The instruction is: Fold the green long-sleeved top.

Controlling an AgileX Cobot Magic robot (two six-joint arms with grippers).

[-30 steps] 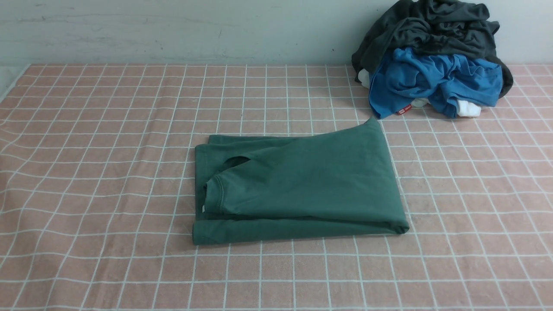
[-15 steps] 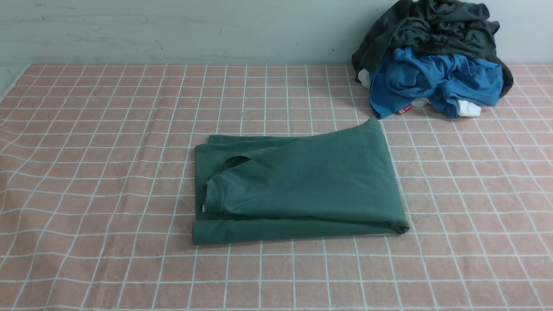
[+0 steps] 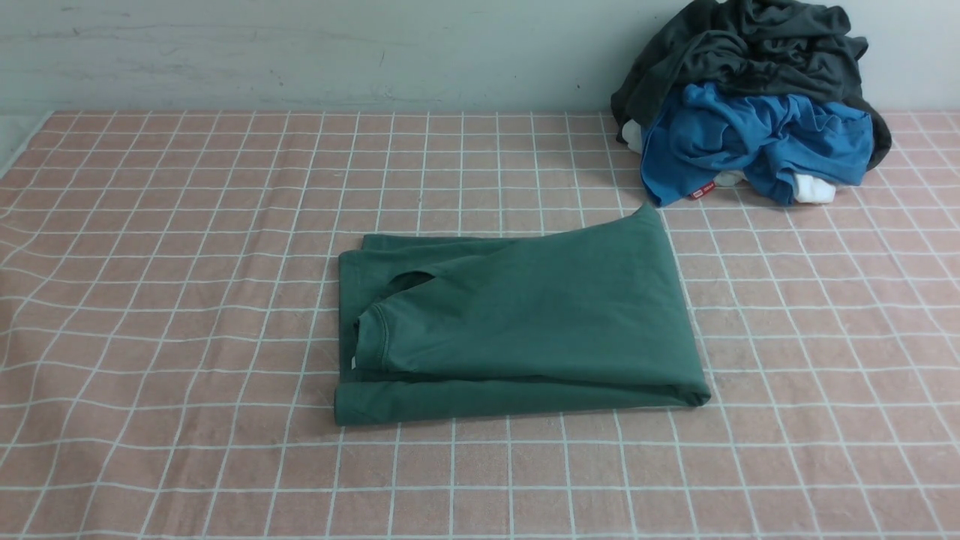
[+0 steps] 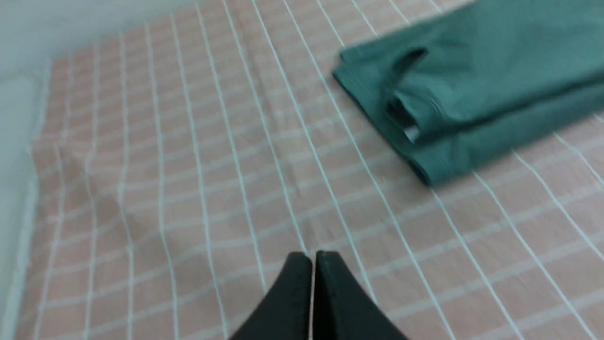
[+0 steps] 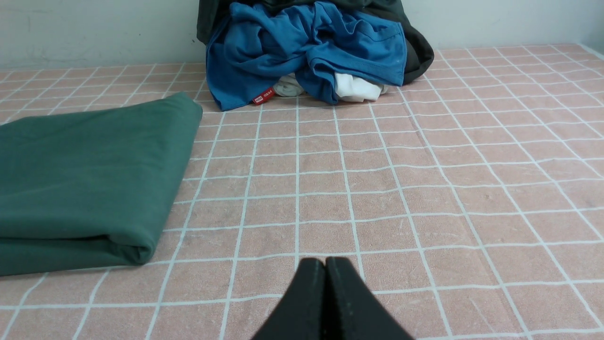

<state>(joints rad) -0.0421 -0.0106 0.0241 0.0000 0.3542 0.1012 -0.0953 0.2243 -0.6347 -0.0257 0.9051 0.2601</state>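
Observation:
The green long-sleeved top lies folded into a compact rectangle in the middle of the pink checked cloth, its neck opening and small white label at its left end. The left wrist view catches that neck end of the top; the right wrist view catches its folded right end. Neither arm appears in the front view. My left gripper is shut and empty above bare cloth, well away from the top. My right gripper is also shut with nothing in it, over bare cloth beside the top's right end.
A heap of clothes sits at the back right against the wall: a bright blue garment under a dark charcoal-grey one, with bits of white fabric. The pink checked cloth covers the table; it ripples near the left edge.

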